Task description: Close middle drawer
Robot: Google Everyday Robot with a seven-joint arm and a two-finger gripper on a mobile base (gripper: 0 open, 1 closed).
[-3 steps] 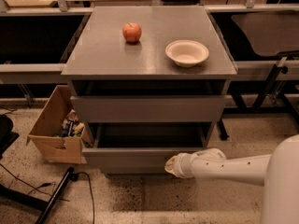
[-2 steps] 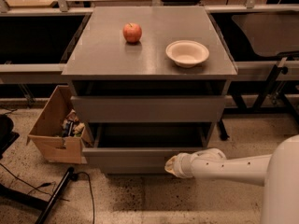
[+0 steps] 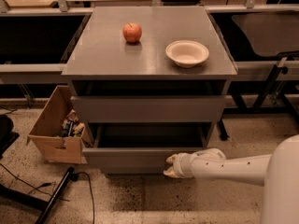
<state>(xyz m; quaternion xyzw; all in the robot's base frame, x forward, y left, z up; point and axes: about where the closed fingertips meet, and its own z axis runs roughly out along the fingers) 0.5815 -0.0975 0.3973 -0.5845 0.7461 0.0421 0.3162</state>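
The grey metal cabinet (image 3: 149,59) stands in the middle of the camera view. Its middle drawer (image 3: 135,157) is pulled out, and I see down into its dark, empty tray. My gripper (image 3: 170,167) is at the right part of the drawer's flat front, low down and against it or very close to it. My white arm (image 3: 224,168) reaches in from the right. The upper drawer front (image 3: 147,108) sits above and stands slightly out from the cabinet. The lowest drawer is hidden under the open one.
A red apple (image 3: 132,32) and a white bowl (image 3: 187,53) sit on the cabinet top. An open cardboard box (image 3: 49,134) with clutter stands on the floor at the left. A black pole and cable (image 3: 58,192) lie at the lower left. Table legs (image 3: 266,85) stand at the right.
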